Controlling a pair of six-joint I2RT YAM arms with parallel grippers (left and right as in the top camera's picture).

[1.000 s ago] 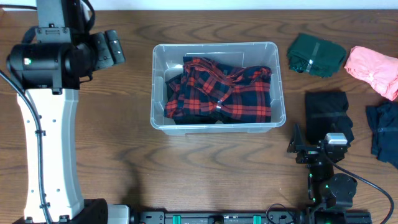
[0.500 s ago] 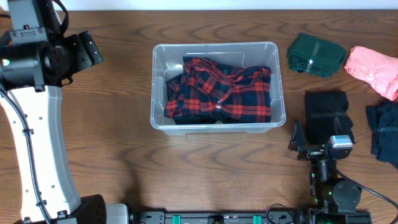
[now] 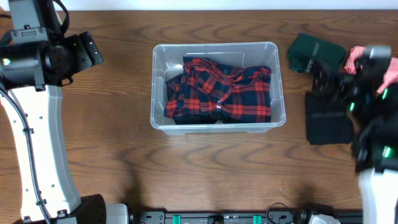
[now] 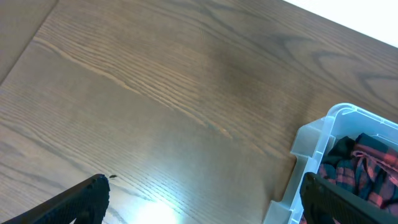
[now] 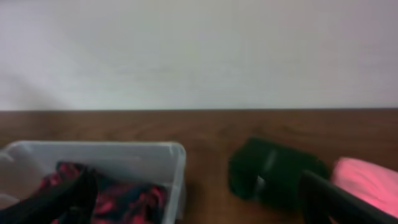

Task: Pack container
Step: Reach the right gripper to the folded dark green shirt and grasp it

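The clear container (image 3: 157,93) stands mid-table with a red and navy plaid shirt (image 3: 221,93) bunched inside. My left gripper (image 3: 87,51) hangs open above bare wood to the container's left. In the left wrist view the left gripper (image 4: 205,208) has nothing between its fingers, and the container's corner (image 4: 311,146) with the plaid shirt (image 4: 367,165) shows at the right. My right gripper (image 3: 339,81) is motion-blurred over the clothes at the right. The right wrist view shows the right gripper (image 5: 199,205) open and empty, facing the pale wall.
Right of the container lie a folded green garment (image 3: 314,55), a pink one (image 3: 357,59) partly behind the right arm, and a black one (image 3: 326,118). The green garment (image 5: 273,171) and the pink garment (image 5: 367,180) also show in the right wrist view. A pale wall runs behind the table.
My right arm has swung from the table's front edge up and back over the black garment. My left arm shifted left early on, then stayed still. Both grippers remain open.
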